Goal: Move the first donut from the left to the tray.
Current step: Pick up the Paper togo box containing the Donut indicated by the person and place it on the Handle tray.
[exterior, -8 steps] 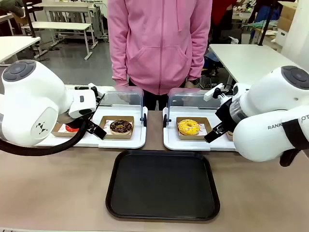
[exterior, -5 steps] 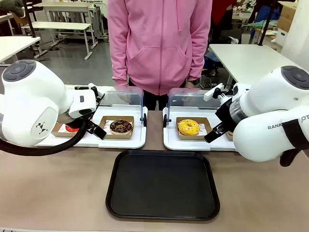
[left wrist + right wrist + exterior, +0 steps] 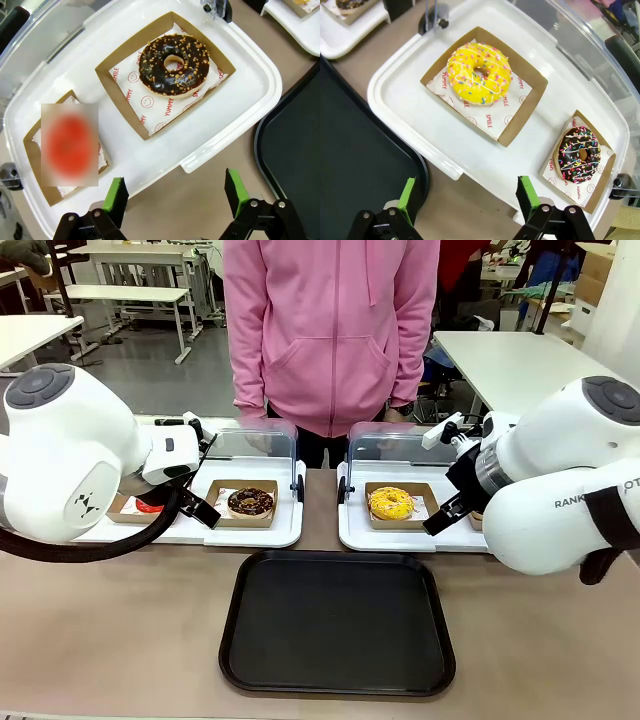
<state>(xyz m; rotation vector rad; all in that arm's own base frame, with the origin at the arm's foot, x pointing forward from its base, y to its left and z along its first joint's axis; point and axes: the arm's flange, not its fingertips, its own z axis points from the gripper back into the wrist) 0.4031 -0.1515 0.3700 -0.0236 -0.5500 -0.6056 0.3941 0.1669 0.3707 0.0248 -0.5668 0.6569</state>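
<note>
My left gripper hangs with its green-padded fingers spread wide, gripping nothing, over the strip of table just beside the near rim of the left white display tray. The red-glazed donut sits in its brown cardboard tray at the left end of that display tray, partly behind my left arm in the front view. From the left wrist camera it is only a red blur, so I cannot tell any detail there. Next to it, toward the middle, lies a chocolate donut with nut crumbs. The black tray lies on the table just in front of both display trays. My right gripper is likewise spread and grasps nothing, near the front edge of the right display tray. That tray holds a yellow sprinkled donut and a chocolate sprinkled donut. A person in a pink hoodie stands at the far side.
</note>
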